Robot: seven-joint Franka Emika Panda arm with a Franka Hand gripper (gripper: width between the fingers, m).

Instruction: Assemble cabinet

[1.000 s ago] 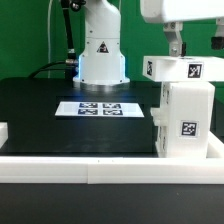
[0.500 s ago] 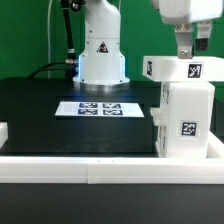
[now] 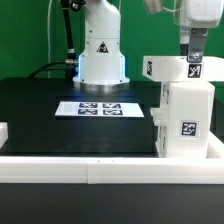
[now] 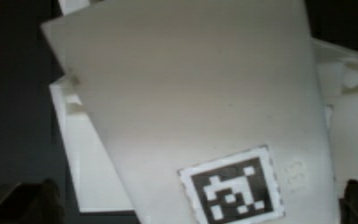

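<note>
The cabinet (image 3: 185, 115) is a white box with square tags and stands on the black table at the exterior view's right. A white top panel (image 3: 172, 70) with tags lies across its top. My gripper (image 3: 191, 58) hangs right above the panel's tagged end, fingers pointing down, close to touching it. In the wrist view the white panel (image 4: 176, 100) with one tag (image 4: 233, 187) fills most of the picture. My gripper (image 4: 197, 205) is open, with its dark fingertips (image 4: 23, 205) showing at the two lower corners, either side of the panel.
The marker board (image 3: 100, 108) lies flat mid-table in front of the arm's white base (image 3: 102, 55). A long white rail (image 3: 90, 165) runs along the table's near edge. A small white block (image 3: 3, 132) sits at the exterior view's left edge.
The gripper has turned nearly in place above the cabinet's top panel. The cabinet has not moved.
</note>
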